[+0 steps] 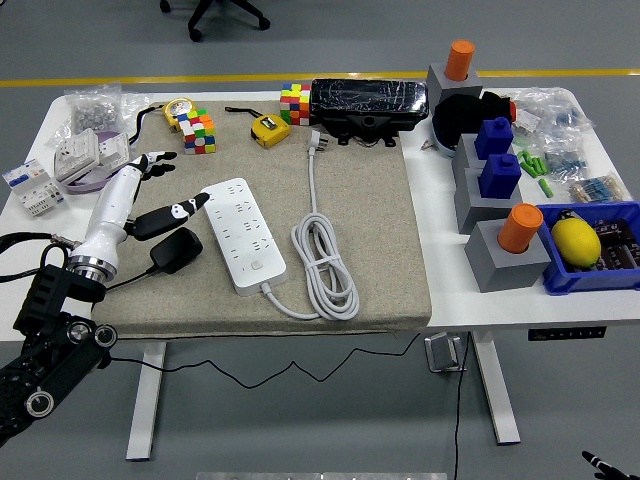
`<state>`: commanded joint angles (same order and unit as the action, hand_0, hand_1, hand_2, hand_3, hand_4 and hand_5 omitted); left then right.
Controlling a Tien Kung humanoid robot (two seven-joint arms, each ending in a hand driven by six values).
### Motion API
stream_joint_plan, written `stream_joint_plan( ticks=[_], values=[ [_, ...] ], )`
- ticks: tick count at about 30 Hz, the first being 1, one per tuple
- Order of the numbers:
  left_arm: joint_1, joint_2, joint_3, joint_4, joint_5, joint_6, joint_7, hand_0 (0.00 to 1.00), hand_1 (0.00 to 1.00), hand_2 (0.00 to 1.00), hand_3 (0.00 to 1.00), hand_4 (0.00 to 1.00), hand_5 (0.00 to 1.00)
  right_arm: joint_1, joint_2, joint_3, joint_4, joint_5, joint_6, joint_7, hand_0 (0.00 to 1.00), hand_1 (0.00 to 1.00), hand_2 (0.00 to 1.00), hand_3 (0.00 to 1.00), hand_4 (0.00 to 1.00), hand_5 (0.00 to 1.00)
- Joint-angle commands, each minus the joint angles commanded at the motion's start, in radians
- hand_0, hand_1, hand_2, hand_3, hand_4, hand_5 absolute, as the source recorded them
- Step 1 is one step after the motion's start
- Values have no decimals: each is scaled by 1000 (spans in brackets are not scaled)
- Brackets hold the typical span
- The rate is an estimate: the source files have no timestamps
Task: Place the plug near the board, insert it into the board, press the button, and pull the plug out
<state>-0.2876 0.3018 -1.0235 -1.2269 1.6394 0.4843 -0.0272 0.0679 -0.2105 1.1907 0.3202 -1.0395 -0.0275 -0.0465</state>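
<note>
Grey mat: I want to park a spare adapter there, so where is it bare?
The mat's right part, between the coiled white cable and the grey blocks, is bare. The left is crowded: power strip, black plug, left hand.

White board [242, 234], black plug [176, 250], beige mat [370, 230], multicoloured cubes [198, 131].
</note>
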Motion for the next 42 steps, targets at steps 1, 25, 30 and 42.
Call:
stream_joint_plan(
  ticks=[1,25,30,42],
  values=[
    [0,0,0,0,1,0,0,752,747,738,780,928,524,0,1,-1,-2,0,0,0,650,647,640,563,986,552],
    [9,4,0,-5,5,-11,10,754,749,738,778,922,521,-25,6,-1,-5,0,0,-1,652,647,640,563,986,552],
    [9,7,3,-6,6,-13,12,754,749,738,776,922,519,-28,3,-7,-6,1,1,-2,648,647,640,564,986,552],
    [2,9,11,-4,6,-18,16,754,749,739,776,916,512,-19,-3,-14,-3,6,0,-1,652,647,640,563,985,552]
  ],
)
